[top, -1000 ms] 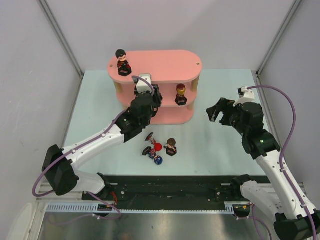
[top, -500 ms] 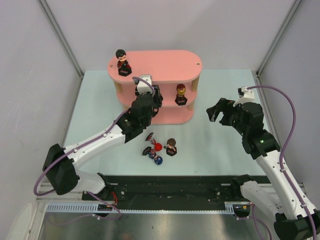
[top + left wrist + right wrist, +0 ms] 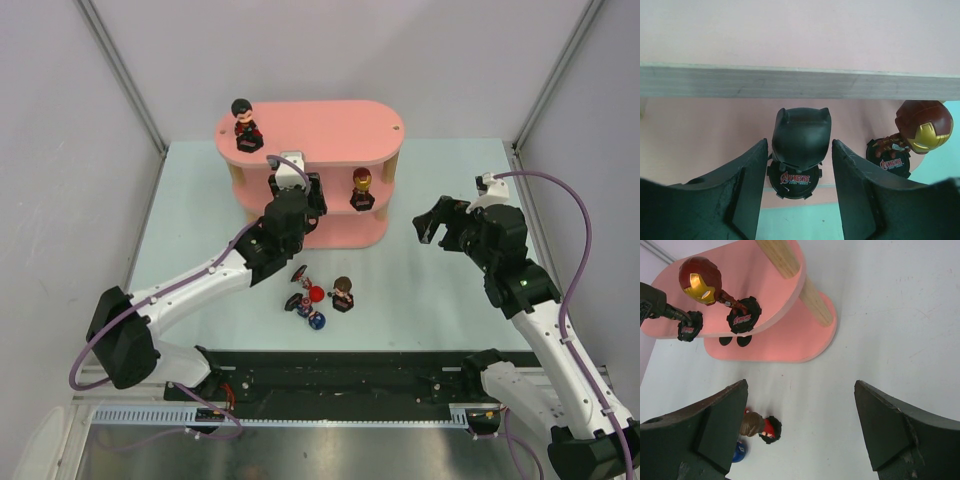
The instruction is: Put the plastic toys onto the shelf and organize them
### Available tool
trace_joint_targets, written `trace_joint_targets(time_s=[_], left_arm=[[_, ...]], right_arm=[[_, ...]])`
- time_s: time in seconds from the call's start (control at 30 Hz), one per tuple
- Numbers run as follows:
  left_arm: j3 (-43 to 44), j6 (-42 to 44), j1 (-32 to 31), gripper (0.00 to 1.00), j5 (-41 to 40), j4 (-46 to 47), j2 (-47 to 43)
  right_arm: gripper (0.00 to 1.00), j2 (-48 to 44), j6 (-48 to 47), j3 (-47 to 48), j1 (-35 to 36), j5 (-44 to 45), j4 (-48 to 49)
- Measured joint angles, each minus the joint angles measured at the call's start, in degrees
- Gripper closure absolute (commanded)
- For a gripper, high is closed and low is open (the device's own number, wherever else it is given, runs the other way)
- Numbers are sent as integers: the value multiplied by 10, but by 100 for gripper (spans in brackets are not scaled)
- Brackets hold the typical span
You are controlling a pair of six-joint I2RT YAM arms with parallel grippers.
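— What is the left claw doing?
— Its fingers are apart, one on either side of a black-headed toy. That toy stands on the middle board of the pink shelf, near a red-gold toy.
— And the right claw?
— It is spread wide above the table, to the right of the shelf. Loose toys are clustered on the table in front of the shelf.

Robot lab cell: white panel walls, metal corner struts (aluminium-looking), black mounting rail on table.

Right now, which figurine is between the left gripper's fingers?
The black-headed figurine, upright on the shelf, flanked by the fingers of the left gripper. The red-gold figurine stands beside it, outside the fingers.
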Motion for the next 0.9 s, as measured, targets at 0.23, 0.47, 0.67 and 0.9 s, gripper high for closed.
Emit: trace_joint_targets(time_s=[0.23,0.47,0.67,0.9], left_arm=[[-1,0,0,33,-2,0,1],[-2,0,0,13,-10,2,1],[-4,0,0,6,-13,4,0],[-26,0,0,2,-10,8,-20]], right_arm=[[7,0,0,0,0,0,0],[7,0,0,0,0,0,0],[7,0,0,0,0,0,0],[7,0,0,0,0,0,0]])
